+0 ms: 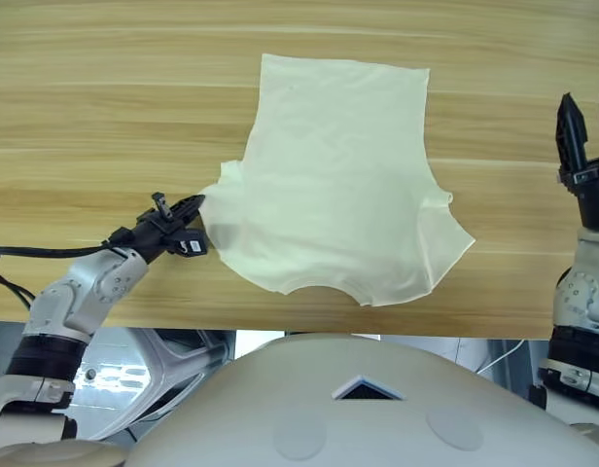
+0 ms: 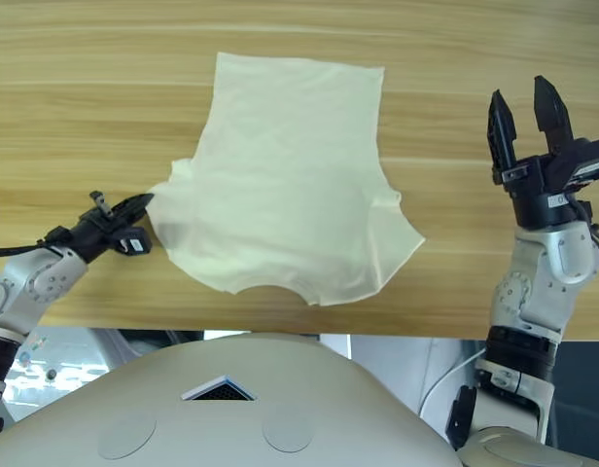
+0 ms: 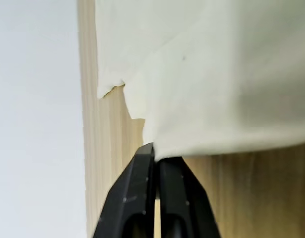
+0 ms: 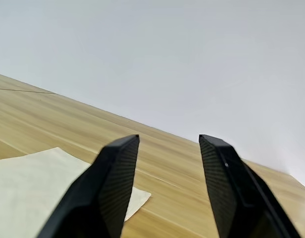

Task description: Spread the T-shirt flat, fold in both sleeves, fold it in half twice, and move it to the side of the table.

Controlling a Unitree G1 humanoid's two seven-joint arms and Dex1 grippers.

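A pale cream T-shirt (image 1: 338,185) lies spread on the wooden table (image 1: 105,117), collar toward the near edge and hem at the far side. Its left sleeve is bunched and pulled to a point, where my left gripper (image 1: 194,204) is shut on the cloth; the left wrist view shows the fingertips (image 3: 153,159) pinching the sleeve edge. The right sleeve (image 2: 402,229) lies flat, spread outward. My right gripper (image 2: 525,107) is raised above the table to the right of the shirt, open, fingers pointing up, holding nothing.
The table's near edge (image 1: 134,324) runs just below the collar. Bare wood lies left, right and beyond the shirt. A plain pale wall (image 4: 167,59) rises behind the table in the right wrist view.
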